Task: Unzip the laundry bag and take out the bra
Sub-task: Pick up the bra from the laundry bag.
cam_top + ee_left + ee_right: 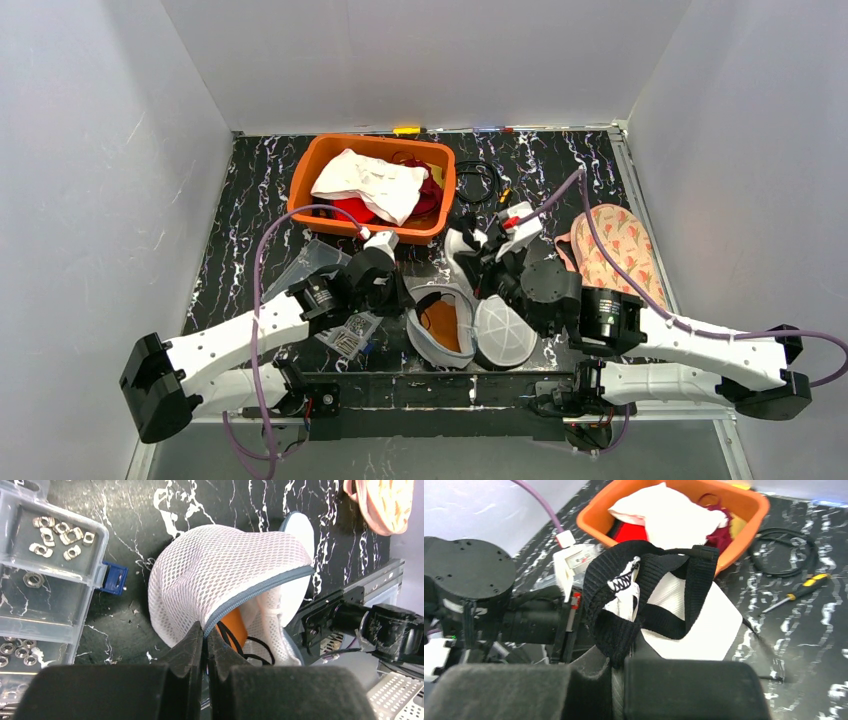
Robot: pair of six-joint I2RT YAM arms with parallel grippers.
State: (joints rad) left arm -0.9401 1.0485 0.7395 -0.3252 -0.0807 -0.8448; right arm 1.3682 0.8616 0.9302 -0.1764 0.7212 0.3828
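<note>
White mesh laundry bag, grey zipper undone, domed halves gaping on the marbled table, something orange inside, black-and-white bra out, raised aloft.

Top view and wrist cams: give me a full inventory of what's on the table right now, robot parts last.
Bag: one, white mesh with grey zip, table centre, open, something orange inside.
Bra: one, black and white, held up in the right gripper.
Bin: one, orange, back of table, holds white and red cloths.
Parts box: one, clear, left of the bag, metal nuts inside.
Cable: one, black, right of the bin.
Screwdriver: one, yellow and black, beside the cable.
Mitt: one, pink floral, right side.
Left gripper: shut on the bag's zip edge.
Right gripper: shut on the bra.
</note>
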